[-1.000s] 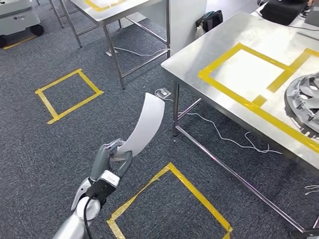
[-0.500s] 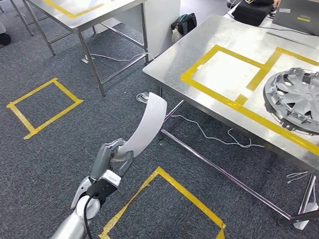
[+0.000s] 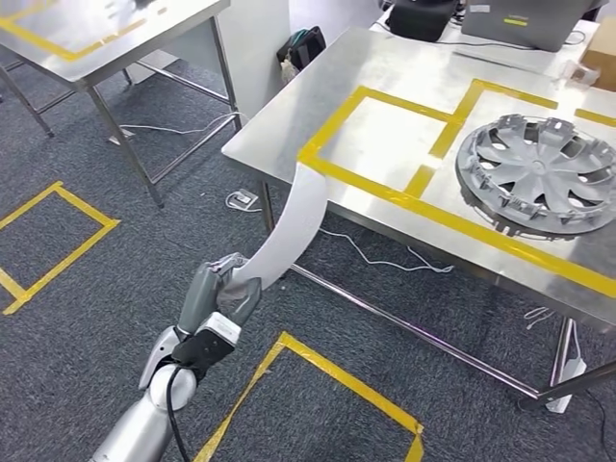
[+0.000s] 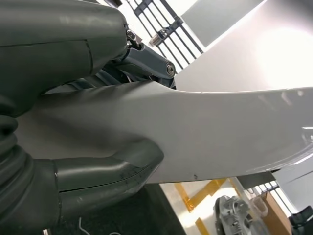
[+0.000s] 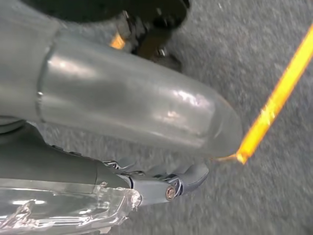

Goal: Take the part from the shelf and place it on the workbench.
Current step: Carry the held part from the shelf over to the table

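Whole view swings: counter (image 3: 377, 67) now nearer, at 1 o'clock. Our left hand (image 3: 218, 294) fingers clamp the part (image 3: 295, 226). Right hand (image 5: 122, 117) holds nothing, fingers apart. Placement comes next.

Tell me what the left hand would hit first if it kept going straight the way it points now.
Probably the workbench: the curved white part held by the left hand would reach its near edge before the hand does, though depth is unclear.
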Action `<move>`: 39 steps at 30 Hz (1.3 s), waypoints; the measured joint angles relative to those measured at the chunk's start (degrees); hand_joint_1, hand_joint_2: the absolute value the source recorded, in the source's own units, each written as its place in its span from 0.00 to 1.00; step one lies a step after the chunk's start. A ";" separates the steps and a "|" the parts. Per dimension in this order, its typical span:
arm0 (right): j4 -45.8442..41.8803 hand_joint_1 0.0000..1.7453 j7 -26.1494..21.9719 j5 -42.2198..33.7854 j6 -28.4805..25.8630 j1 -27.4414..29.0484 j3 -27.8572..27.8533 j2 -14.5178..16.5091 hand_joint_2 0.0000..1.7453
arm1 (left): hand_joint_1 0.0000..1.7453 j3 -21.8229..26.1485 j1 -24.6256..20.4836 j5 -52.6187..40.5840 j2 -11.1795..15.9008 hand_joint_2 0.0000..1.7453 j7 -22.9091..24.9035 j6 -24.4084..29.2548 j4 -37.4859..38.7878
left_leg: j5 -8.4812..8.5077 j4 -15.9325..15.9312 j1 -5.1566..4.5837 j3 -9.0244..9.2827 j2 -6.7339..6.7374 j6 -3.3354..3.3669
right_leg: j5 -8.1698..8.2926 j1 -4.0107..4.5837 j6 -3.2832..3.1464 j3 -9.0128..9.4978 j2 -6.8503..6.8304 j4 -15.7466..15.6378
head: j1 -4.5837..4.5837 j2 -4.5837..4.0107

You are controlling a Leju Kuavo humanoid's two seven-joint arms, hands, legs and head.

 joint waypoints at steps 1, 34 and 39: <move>0.00 0.00 -0.06 0.04 -0.01 -0.14 -0.01 -0.03 0.00 | 0.83 0.09 -0.10 0.04 0.03 1.00 0.14 0.00 0.03 | -1.47 3.79 0.08 -2.04 -0.67 -0.18 | -0.27 -0.03 -0.23 0.33 0.27 0.00 | -0.08 0.00; 1.45 0.00 -0.19 2.82 0.32 -0.51 -0.97 -0.30 0.00 | 0.83 2.35 -3.73 -1.40 -0.50 1.00 2.23 0.85 4.89 | -9.99 12.95 0.73 -2.47 -1.74 -0.34 | 2.77 -0.11 -0.25 -2.85 3.95 0.07 | -0.52 0.02; 1.70 0.00 -0.19 3.55 0.60 -0.73 -0.97 -0.31 0.00 | 0.83 2.31 -3.81 -1.98 -0.19 1.00 1.22 0.68 5.49 | 0.11 0.17 1.00 -4.41 -4.08 -0.32 | -0.81 -0.62 0.60 1.41 7.16 0.16 | -0.82 0.02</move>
